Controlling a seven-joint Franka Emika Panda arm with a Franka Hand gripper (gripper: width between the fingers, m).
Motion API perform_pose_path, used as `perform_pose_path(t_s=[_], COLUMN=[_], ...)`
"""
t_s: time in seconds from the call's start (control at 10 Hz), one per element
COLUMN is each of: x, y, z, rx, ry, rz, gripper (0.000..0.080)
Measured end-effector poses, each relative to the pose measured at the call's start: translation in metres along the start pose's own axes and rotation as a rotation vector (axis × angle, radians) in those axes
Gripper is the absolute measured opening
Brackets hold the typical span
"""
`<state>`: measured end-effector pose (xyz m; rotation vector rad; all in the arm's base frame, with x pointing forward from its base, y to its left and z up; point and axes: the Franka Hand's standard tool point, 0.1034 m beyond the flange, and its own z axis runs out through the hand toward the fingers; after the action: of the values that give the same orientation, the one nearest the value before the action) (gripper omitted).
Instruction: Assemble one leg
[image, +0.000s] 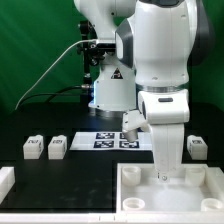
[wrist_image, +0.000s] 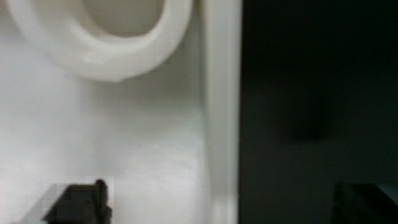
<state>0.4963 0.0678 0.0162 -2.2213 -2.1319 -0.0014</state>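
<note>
Plainly, the gripper (image: 165, 176) hangs over the white panel (image: 136, 200), which lies at the worktop's near corner on the exterior view's right. In the wrist view its two dark fingers (wrist_image: 80, 203) stand wide apart with nothing held between them. Under them are the panel's pale surface (wrist_image: 107, 130) with a round raised ring (wrist_image: 121, 45), the panel's straight edge, and the black worktop (wrist_image: 311, 100) beyond it.

The first leg (image: 33, 147) and the second leg (image: 58, 146) sit side by side toward the worktop's edge on the exterior view's left, well apart from the gripper. The third leg (image: 198, 147) rests near the opposite edge, just behind the panel. The marker board (image: 113, 139) lies mid-worktop between them.
</note>
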Motion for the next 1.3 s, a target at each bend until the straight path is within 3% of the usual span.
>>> perform_pose_path(t_s=[0.7,0.9,1.0,1.3], x=[-0.001,-0.001,0.006,0.053], y=[0.0,-0.009,-0.016,-0.043], z=[-0.001,-0.018,-0.023,-0.027], rx=[0.0,-0.007,-0.007,0.017], ry=[0.002,0.001,0.004,0.036], rz=[0.025,0.157,0.303,0.84], gripper=[0.0649,0.0649,0.0649,0.0649])
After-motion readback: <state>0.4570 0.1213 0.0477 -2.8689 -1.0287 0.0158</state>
